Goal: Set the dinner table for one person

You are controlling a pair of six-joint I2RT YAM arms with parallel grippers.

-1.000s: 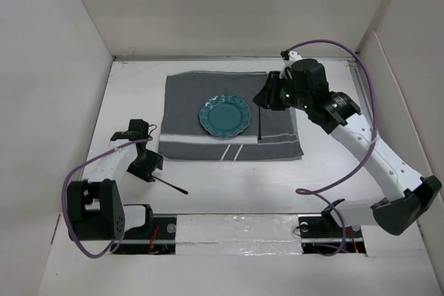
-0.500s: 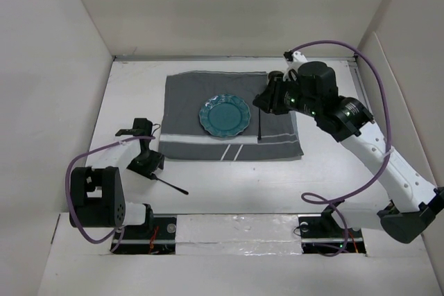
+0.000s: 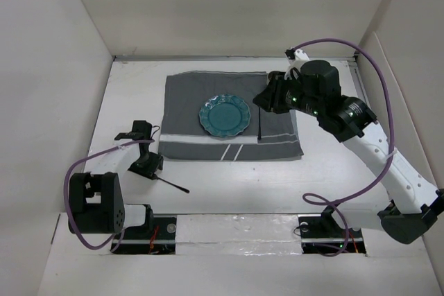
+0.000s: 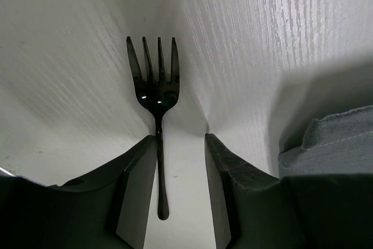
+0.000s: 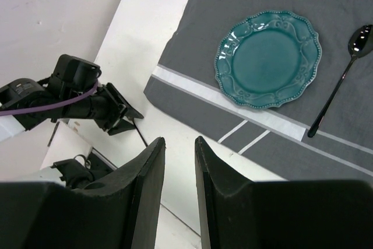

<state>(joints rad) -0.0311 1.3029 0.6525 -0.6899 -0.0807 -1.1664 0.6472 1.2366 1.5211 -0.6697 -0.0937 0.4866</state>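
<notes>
**Place setting in progress, read left to right with the plate as reference.** Well to the near-left of the plate (image 3: 224, 116), off the striped cloth (image 3: 277, 145) and on the bare white worktop (image 3: 229, 195), lies a black fork (image 3: 170, 184).

- **Fork and left claw:** The fork's long axis runs obliquely, and its handle points away from the left claw (image 3: 147, 166). The left arm is by far the nearer one. It bends low from its base, with the wrist tipped down to the worktop.
- **Left wrist view:** The left claw (image 4: 180, 138) is spread and straddles the handle of the fork (image 4: 156, 94). The handle sits close against one finger, and the jaws have not pinched it. The likely next move is a simple squeeze across the handle.
- **Right of the plate:** Just to the right, a spoon (image 3: 259, 124) rests on the cloth.
- **Right claw:** Farther right and beyond, the right arm reaches out high. The right claw (image 3: 267, 100) hangs above the cloth, slightly parted and carrying nothing.
</notes>
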